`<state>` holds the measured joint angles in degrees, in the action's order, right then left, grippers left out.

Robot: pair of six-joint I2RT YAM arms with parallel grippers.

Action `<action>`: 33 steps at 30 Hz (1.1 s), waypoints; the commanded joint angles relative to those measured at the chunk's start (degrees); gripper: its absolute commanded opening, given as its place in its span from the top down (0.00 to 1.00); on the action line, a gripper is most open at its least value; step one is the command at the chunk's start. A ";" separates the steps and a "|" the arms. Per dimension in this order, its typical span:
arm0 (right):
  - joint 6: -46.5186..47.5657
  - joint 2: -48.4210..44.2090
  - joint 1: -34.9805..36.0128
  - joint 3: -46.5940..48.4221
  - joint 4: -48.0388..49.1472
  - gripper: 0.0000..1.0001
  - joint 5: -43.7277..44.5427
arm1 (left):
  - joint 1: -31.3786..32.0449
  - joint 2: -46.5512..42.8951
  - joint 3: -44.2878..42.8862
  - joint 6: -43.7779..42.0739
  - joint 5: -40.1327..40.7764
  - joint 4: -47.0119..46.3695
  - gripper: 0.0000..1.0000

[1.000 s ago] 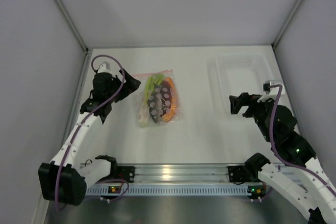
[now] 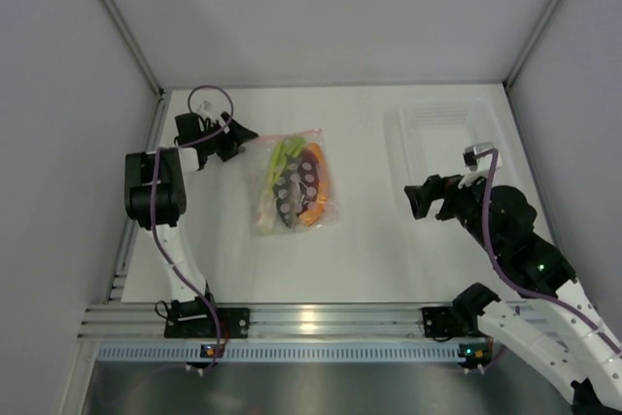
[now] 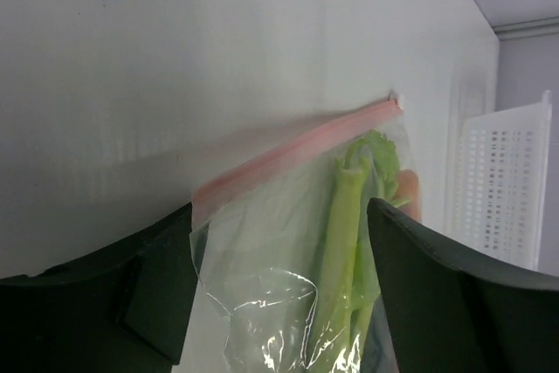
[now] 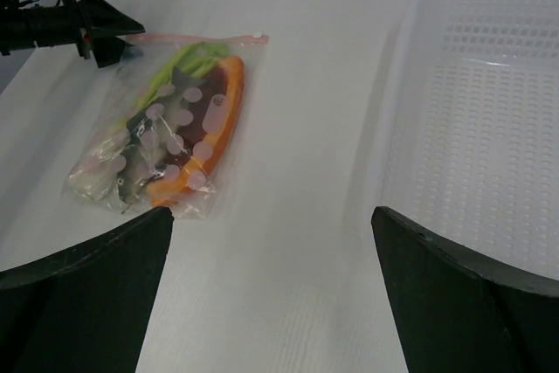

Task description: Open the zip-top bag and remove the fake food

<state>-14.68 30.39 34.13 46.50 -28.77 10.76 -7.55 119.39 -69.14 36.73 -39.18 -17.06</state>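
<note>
Robot lab test cell: white table [image 2: 379, 259], plain grey enclosure walls [image 2: 330, 7], aluminium mounting rail [image 2: 321, 320].

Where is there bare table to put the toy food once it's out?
Bare table between the zip-top bag and the tray, and from the bag to the near rail. Crowded where the left gripper straddles the bag's corner.

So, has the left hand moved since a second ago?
Yes. The left hand has shifted toward the far wall, now level with the pink strip of the zip-top bag.
</note>
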 commanded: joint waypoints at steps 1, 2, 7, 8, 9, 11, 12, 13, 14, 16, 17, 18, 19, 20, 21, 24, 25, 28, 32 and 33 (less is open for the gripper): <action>0.35 0.63 0.68 0.96 1.97 0.01 -1.62 | 0.25 3.38 -0.11 1.94 -3.63 -2.54 0.21; 0.26 0.63 0.68 0.96 2.23 0.01 -1.71 | 0.43 3.65 -0.37 2.64 -3.36 -2.45 0.26; -0.09 0.55 0.68 0.61 2.76 0.01 -2.24 | 1.49 4.27 -0.91 3.96 -2.13 -3.06 0.71; -0.09 0.46 0.68 0.70 2.85 0.01 -1.98 | 1.57 3.83 -0.38 4.66 -2.74 -3.76 0.79; -0.09 0.46 0.68 0.52 2.76 0.00 -2.06 | 2.01 2.35 -0.12 4.93 -3.01 -4.47 0.85; -0.18 0.54 0.68 0.35 2.85 0.01 -1.98 | 2.54 0.24 -0.03 4.49 -4.23 -4.83 1.00; -0.18 0.46 0.68 0.08 3.19 0.01 -1.80 | 3.50 -2.56 -0.11 4.14 -5.02 -5.00 1.00; -0.26 0.54 0.68 -0.01 3.55 0.01 -1.80 | 4.20 -4.07 -0.29 3.53 -5.64 -5.00 1.00; -0.53 0.46 0.68 -0.53 4.07 0.01 -1.80 | 5.78 -7.30 -0.81 2.13 -7.39 -5.00 1.00; -0.61 0.72 0.68 -0.80 4.69 0.01 -1.89 | 7.28 -10.39 -1.60 0.46 -9.50 -5.00 1.00; -0.79 0.90 0.68 -0.80 4.95 0.01 -1.97 | 8.59 -11.89 -1.87 0.36 -10.99 -4.91 1.00; -0.79 0.98 0.68 -1.06 5.22 0.01 -2.06 | 10.61 -14.60 -2.13 0.53 -11.35 -5.00 1.00; -0.79 0.98 0.68 -1.32 6.00 0.00 -2.15 | 11.24 -15.85 -2.48 1.06 -11.79 -5.00 1.00; -0.79 0.90 0.68 -1.59 6.36 0.01 -2.15 | 11.94 -17.16 -2.66 1.32 -12.15 -5.00 1.00; -0.88 0.98 0.76 -2.11 6.62 0.01 -2.06 | 13.16 -19.61 -2.66 1.41 -12.67 -5.00 1.00; -0.79 1.25 0.59 -2.82 6.72 0.01 -1.19 | 15.28 -23.85 -2.84 2.29 -14.16 -5.00 1.00; -0.88 1.68 0.67 -2.91 6.28 0.01 -1.01 | 15.81 -24.81 -3.19 2.64 -14.69 -4.91 1.00; -0.88 1.60 0.59 -2.91 5.31 0.01 -0.31 | 17.83 -27.54 -5.64 1.16 -16.98 0.25 1.00; -2.29 -1.55 0.68 -4.92 5.30 0.01 2.77 | 20.46 -32.89 -9.95 -3.94 -16.72 9.14 1.00; -1.94 -3.39 0.68 -5.54 6.26 0.02 2.16 | 20.65 -33.78 -10.31 -4.21 -16.63 9.67 1.00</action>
<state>-15.79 30.28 34.13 42.33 -25.96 11.35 11.79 91.20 -75.42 36.23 -53.74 -11.05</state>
